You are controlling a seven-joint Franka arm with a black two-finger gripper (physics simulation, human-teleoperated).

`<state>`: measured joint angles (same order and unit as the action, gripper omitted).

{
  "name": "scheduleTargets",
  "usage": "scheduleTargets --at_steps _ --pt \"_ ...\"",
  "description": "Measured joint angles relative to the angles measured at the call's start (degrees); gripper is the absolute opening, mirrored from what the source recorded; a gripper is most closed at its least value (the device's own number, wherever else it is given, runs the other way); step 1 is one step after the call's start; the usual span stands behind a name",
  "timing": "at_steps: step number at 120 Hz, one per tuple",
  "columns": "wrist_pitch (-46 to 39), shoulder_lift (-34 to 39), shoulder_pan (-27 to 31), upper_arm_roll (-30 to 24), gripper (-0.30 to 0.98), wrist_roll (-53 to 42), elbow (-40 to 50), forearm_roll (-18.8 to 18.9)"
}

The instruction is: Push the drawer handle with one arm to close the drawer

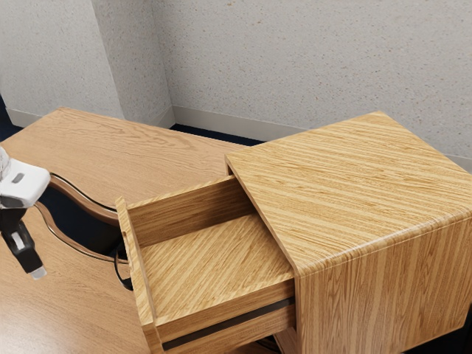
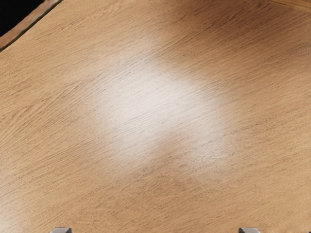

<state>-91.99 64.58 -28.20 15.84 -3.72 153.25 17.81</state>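
The wooden drawer (image 1: 214, 265) stands pulled out of its cabinet (image 1: 354, 192), toward the exterior view's left. On the outer side of its front panel (image 1: 138, 273) a dark curved handle (image 1: 119, 271) partly shows. My gripper (image 1: 33, 264) hangs at the exterior view's left edge, pointing down, with a gap between it and the drawer front. Two fingertips stand wide apart at the wrist view's lower edge, so the gripper (image 2: 155, 230) is open, with bare tabletop between them.
The wooden table (image 1: 140, 151) extends behind and below the drawer, with a dark curved cutout (image 1: 77, 217) between my hand and the drawer front. A speckled wall (image 1: 295, 66) rises behind. In the wrist view, a wooden edge (image 2: 294, 4) crosses a corner of the tabletop (image 2: 160, 145).
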Motion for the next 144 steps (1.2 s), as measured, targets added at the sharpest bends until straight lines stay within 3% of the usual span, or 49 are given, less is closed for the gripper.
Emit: scheduleTargets --at_steps 28,47,61,89,144 --pt "-0.61 -0.21 -1.05 -14.6 0.23 -0.03 0.25 -10.9" --pt "-1.69 -1.61 -0.95 -16.48 0.13 0.84 -0.09 -15.03" --pt "-3.53 -4.81 -0.92 -16.08 0.07 1.3 -1.25 -15.81" --pt "-8.55 -13.2 -0.89 -11.56 0.01 1.51 -4.34 -13.46" --pt "-16.69 -28.65 -0.97 -13.01 -0.02 1.14 -12.38 -14.2"
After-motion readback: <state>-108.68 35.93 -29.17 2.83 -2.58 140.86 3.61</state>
